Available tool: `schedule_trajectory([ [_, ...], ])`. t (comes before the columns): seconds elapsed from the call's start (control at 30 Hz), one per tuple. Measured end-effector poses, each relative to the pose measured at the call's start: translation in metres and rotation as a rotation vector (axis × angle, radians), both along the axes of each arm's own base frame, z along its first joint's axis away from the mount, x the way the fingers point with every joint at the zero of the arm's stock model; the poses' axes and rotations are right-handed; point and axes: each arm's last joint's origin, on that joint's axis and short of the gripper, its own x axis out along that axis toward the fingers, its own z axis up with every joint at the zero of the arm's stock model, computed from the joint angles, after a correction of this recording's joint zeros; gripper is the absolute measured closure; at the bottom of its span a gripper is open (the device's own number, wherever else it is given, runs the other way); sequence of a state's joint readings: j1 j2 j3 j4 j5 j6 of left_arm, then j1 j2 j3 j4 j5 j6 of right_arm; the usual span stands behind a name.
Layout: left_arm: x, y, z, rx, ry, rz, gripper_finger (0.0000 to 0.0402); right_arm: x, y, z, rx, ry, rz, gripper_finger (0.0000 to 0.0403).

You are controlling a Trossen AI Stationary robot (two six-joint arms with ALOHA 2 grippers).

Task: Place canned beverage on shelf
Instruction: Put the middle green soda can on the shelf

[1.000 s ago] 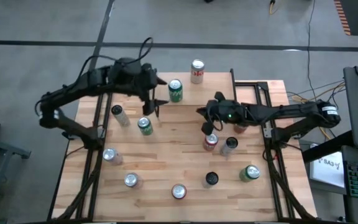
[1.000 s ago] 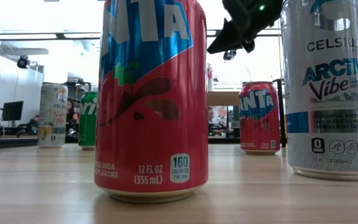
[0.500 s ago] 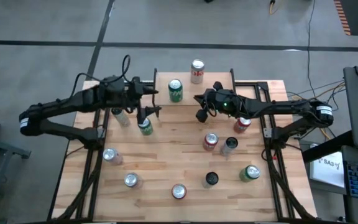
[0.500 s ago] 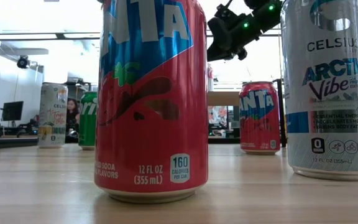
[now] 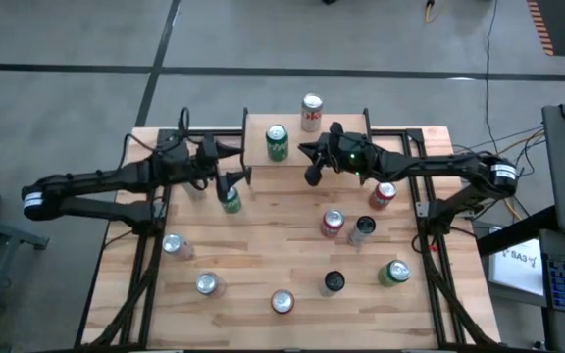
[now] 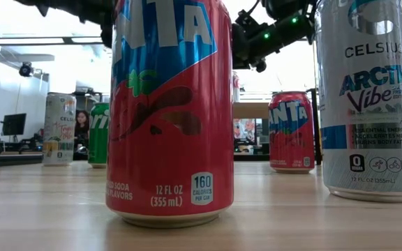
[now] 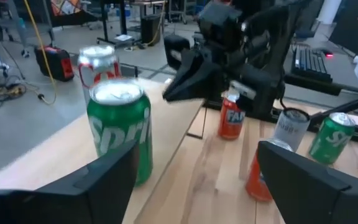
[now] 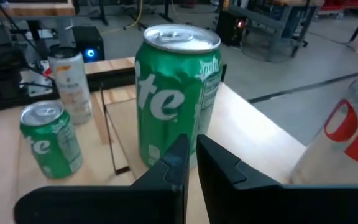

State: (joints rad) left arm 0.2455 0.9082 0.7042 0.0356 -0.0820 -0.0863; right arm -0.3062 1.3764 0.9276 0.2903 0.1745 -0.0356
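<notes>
The shelf [image 5: 341,147] stands at the table's far middle. On it stand a green Sprite can [image 5: 277,142] and, at its far edge, a white and red can [image 5: 310,111]. My right gripper [image 5: 311,175] is shut and hovers just right of the Sprite can [image 8: 176,93], pointing at it; its shut tips [image 8: 190,149] touch nothing that I can see. My left gripper [image 5: 235,177] is open high above another green can [image 5: 229,199] on the table. In its wrist view the fingers [image 7: 104,180] hold nothing between them.
Several more cans stand about the table: red ones [image 5: 333,224] [image 5: 382,196] [image 5: 282,302], a green one [image 5: 393,273], silver ones [image 5: 174,245] [image 5: 207,284] and dark-topped ones [image 5: 333,282]. A big red can [image 6: 169,111] fills the low view.
My left gripper has sunk and drawn back toward the table's left edge, and now points level well above the green can on the table. My right gripper, still shut, has gone toward the far edge, up to the shelf. No can has moved.
</notes>
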Motion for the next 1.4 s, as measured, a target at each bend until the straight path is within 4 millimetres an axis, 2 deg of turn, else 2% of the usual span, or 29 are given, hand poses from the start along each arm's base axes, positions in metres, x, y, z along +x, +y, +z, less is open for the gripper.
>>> schedule_trajectory([
  [0.27, 0.002, 0.002, -0.027, -0.020, -0.045, 0.056, 0.0178, 0.005, -0.002, 0.000, -0.028, -0.040, 0.002, 0.0381],
  [0.47, 0.002, 0.002, -0.031, -0.029, -0.088, 0.059, 0.0261, 0.011, -0.005, 0.000, -0.051, -0.062, -0.005, 0.0381],
  [0.77, 0.001, 0.002, -0.031, -0.034, -0.092, 0.076, 0.0388, 0.034, -0.012, 0.004, -0.056, -0.057, -0.004, 0.0381],
  [0.83, 0.002, 0.002, -0.032, -0.034, -0.091, 0.076, 0.0397, 0.038, -0.013, 0.005, -0.052, -0.044, -0.004, 0.0381],
  [1.03, 0.002, 0.003, -0.033, -0.034, -0.086, 0.083, 0.0393, 0.054, -0.018, 0.002, -0.033, 0.018, -0.004, 0.0381],
  [1.23, 0.000, 0.006, -0.035, -0.012, -0.068, 0.199, 0.0401, 0.065, -0.022, 0.001, -0.022, 0.054, -0.004, 0.0381],
  [1.4, -0.002, 0.008, -0.037, 0.004, -0.042, 0.288, 0.0401, 0.066, -0.023, 0.004, -0.028, 0.059, -0.030, 0.0381],
])
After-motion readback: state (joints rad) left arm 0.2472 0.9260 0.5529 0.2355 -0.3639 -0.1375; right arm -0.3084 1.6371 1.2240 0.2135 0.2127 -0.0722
